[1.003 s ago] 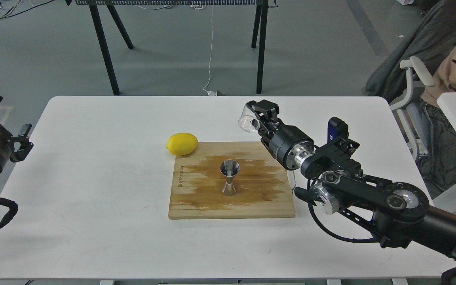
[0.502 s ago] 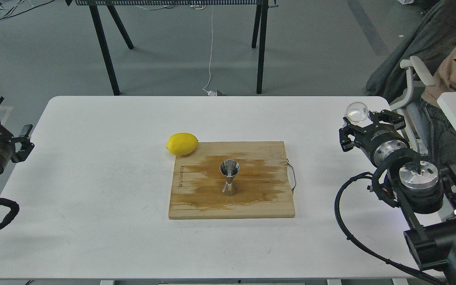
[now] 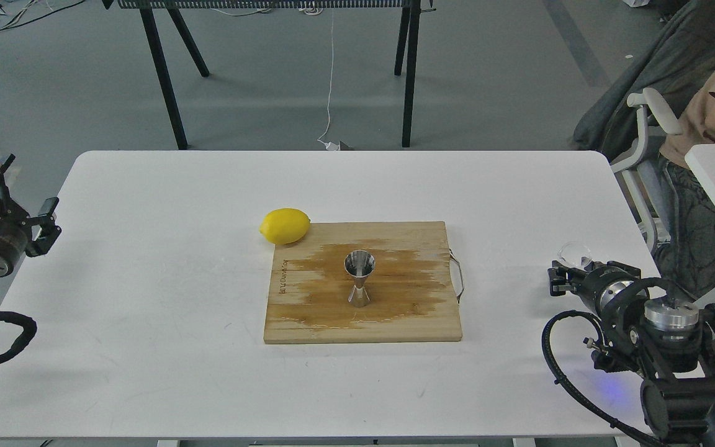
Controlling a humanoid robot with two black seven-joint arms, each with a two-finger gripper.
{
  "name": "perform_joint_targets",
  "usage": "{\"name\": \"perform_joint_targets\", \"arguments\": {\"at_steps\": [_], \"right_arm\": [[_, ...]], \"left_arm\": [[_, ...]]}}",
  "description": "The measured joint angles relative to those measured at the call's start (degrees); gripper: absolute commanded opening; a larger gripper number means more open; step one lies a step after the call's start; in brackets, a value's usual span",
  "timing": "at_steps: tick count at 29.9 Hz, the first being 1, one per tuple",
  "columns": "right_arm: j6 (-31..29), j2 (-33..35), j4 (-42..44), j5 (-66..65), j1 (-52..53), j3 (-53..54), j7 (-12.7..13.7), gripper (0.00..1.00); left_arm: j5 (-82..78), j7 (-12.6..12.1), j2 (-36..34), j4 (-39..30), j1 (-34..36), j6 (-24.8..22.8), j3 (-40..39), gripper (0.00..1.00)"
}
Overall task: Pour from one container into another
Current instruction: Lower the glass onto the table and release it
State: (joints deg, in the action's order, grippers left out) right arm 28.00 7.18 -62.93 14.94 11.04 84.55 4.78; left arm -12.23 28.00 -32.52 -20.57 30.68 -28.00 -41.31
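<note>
The steel jigger (image 3: 359, 278) stands upright in the middle of the wet wooden cutting board (image 3: 407, 320). The small clear glass cup (image 3: 575, 253) is low at the table's right edge, far from the jigger, and my right gripper (image 3: 583, 270) is shut on it; the cup shows just above the fingers, and what it holds cannot be made out. My left gripper (image 3: 19, 194) hangs open and empty off the table's left edge.
A yellow lemon (image 3: 285, 225) lies against the board's far left corner. The board has a metal handle (image 3: 458, 276) on its right side. The white table (image 3: 146, 298) carries everything. A chair (image 3: 655, 124) and a seated person are at the far right.
My right arm has pulled back from above the board to the right edge of the table and dropped low, with the glass cup still in the gripper. The left gripper has shifted slightly.
</note>
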Motion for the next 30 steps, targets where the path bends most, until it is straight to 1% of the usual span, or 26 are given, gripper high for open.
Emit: {"name": "perform_joint_targets", "arguments": {"at_steps": [6, 9, 20, 23, 25, 26, 28, 30], "right_arm": [[0.0, -1.04, 0.69, 0.01, 0.3, -0.23, 0.05, 0.47], [0.0, -1.27, 0.73, 0.01, 0.58, -0.32, 0.05, 0.49], [0.0, -1.38, 1.3, -0.03, 0.74, -0.38, 0.0, 0.64], [0.0, -1.38, 1.29, -0.03, 0.74, -0.43, 0.03, 0.71], [0.0, -1.38, 1.25, -0.02, 0.71, -0.42, 0.04, 0.78], [0.0, -1.38, 1.19, -0.02, 0.66, -0.42, 0.05, 0.83], [0.0, -1.38, 0.95, -0.01, 0.52, -0.42, 0.05, 0.96], [0.0, -1.38, 0.49, 0.0, 0.33, -0.58, 0.05, 0.97]], "left_arm": [[0.0, 0.0, 0.0, 0.0, -0.01, 0.0, 0.0, 0.99], [0.0, 0.0, 0.0, 0.0, -0.01, 0.0, 0.0, 0.99], [0.02, 0.0, -0.01, 0.02, -0.01, 0.0, 0.0, 0.99], [0.02, 0.0, -0.03, 0.03, -0.01, 0.0, 0.0, 0.99], [0.02, 0.0, -0.07, 0.04, -0.01, 0.0, 0.0, 0.99], [0.02, 0.0, -0.08, 0.05, -0.01, 0.0, 0.0, 0.99], [0.02, 0.0, -0.08, 0.08, -0.01, 0.0, 0.0, 0.99], [0.02, 0.0, -0.08, 0.08, -0.01, 0.0, 0.0, 0.99]]}}
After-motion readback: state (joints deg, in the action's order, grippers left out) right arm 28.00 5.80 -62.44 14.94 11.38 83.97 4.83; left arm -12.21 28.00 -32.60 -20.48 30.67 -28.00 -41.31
